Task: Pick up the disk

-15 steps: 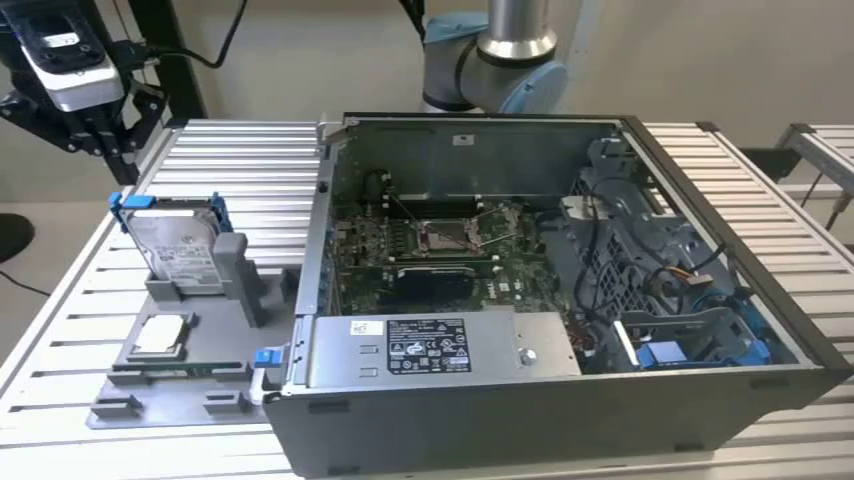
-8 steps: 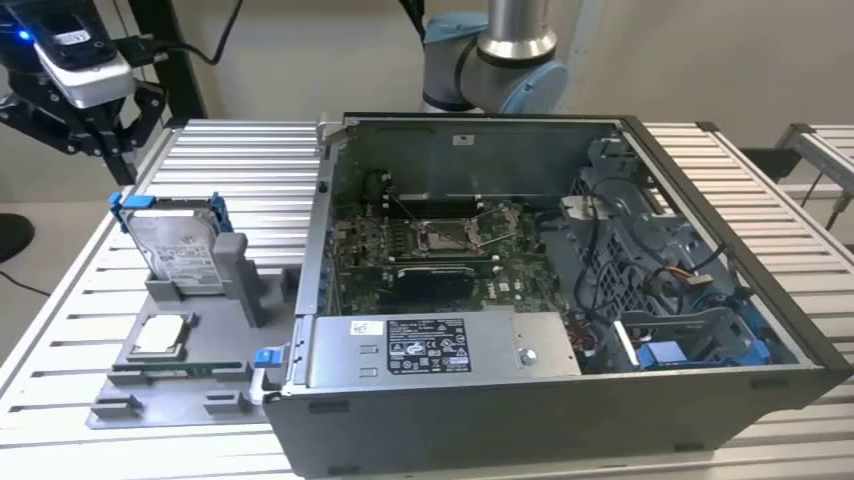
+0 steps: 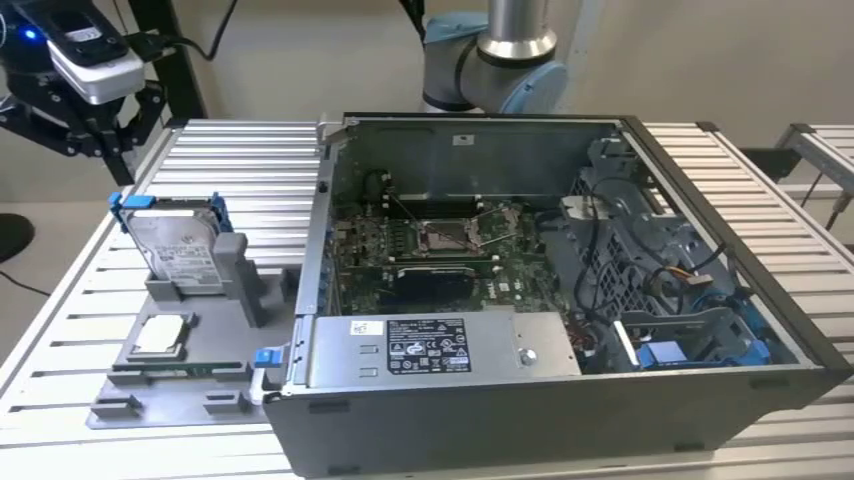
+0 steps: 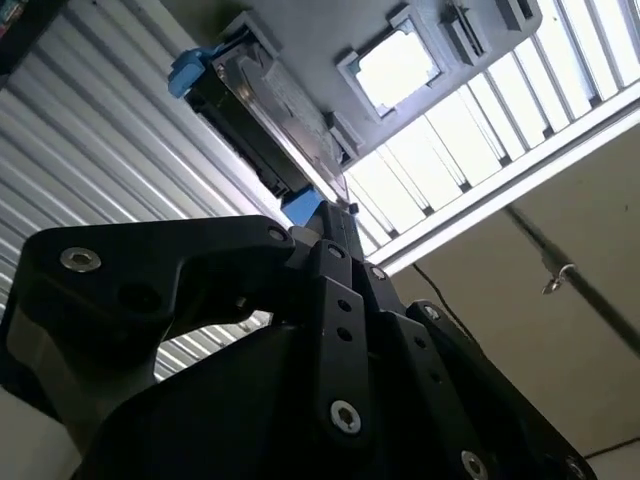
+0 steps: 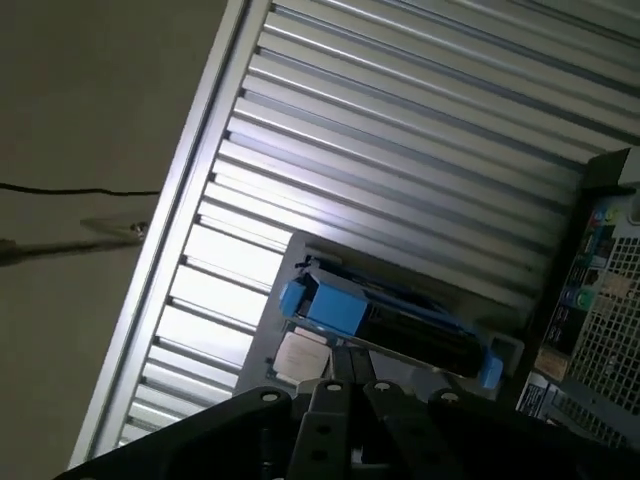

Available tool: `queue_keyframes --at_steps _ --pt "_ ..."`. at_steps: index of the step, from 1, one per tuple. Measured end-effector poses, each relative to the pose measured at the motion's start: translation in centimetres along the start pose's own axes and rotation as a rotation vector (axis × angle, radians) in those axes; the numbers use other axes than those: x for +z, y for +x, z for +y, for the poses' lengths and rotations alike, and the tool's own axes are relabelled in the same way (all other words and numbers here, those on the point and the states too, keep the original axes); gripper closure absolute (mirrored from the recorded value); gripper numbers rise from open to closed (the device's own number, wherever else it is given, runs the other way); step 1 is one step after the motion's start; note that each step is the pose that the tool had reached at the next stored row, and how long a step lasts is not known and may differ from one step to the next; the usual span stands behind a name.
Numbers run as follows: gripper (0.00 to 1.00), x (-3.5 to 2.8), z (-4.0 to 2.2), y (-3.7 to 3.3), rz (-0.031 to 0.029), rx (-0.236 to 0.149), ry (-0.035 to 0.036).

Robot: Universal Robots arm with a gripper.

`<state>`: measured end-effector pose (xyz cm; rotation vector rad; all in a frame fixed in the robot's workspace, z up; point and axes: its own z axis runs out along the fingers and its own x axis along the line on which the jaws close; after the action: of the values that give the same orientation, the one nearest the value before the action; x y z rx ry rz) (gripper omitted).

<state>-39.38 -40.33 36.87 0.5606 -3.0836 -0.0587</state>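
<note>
- The gripper (image 3: 83, 138) hangs just above the disk's left end, at the exterior view's left, touching nothing.
- In both wrist views its fingers (image 5: 328, 392) meet at the tips, clenched on nothing.
- The disk (image 3: 180, 245) stands on edge in a grey holder (image 3: 235, 272), below the gripper and close to it; the first wrist view shows it from above (image 5: 390, 320).
- A chip (image 3: 160, 335) lies flat on the grey tray (image 3: 174, 398), just in front of the disk.
- An open computer case (image 3: 467, 155) sits beside the holder, at the exterior view's right.
</note>
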Motion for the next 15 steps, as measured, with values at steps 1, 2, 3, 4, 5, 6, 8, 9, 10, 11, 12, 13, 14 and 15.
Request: queue_keyframes --at_steps 1,2,3,4,5,6,8,9,10,11,12,13,14,15 --pt "1.00 0.00 0.00 0.00 0.0006 -0.018 0.0000" --pt "1.00 0.00 0.00 0.00 0.0014 -0.036 0.0000" --pt "1.00 0.00 0.00 0.00 0.0020 -0.055 0.0000" --pt "1.00 0.00 0.00 0.00 0.0028 -0.073 0.0000" --pt "1.00 0.00 0.00 0.00 0.0035 -0.090 0.0000" --pt "1.00 0.00 0.00 0.00 0.0041 -0.109 0.0000" --pt "1.00 0.00 0.00 0.00 0.0055 -0.144 -0.0001" --pt "1.00 -0.01 0.00 0.00 0.0062 -0.163 0.0000" --pt "1.00 -0.01 0.00 0.00 0.0066 -0.181 0.0000" --pt "1.00 -0.01 0.00 0.00 0.0070 -0.200 0.0002" --pt "1.00 -0.02 0.00 0.00 0.0074 -0.218 0.0004" --pt "1.00 -0.01 -0.01 0.00 0.0076 -0.236 0.0006" --pt "1.00 -0.01 -0.01 0.00 0.0079 -0.254 0.0008" --pt "1.00 -0.01 0.00 0.00 0.0081 -0.273 0.0011"
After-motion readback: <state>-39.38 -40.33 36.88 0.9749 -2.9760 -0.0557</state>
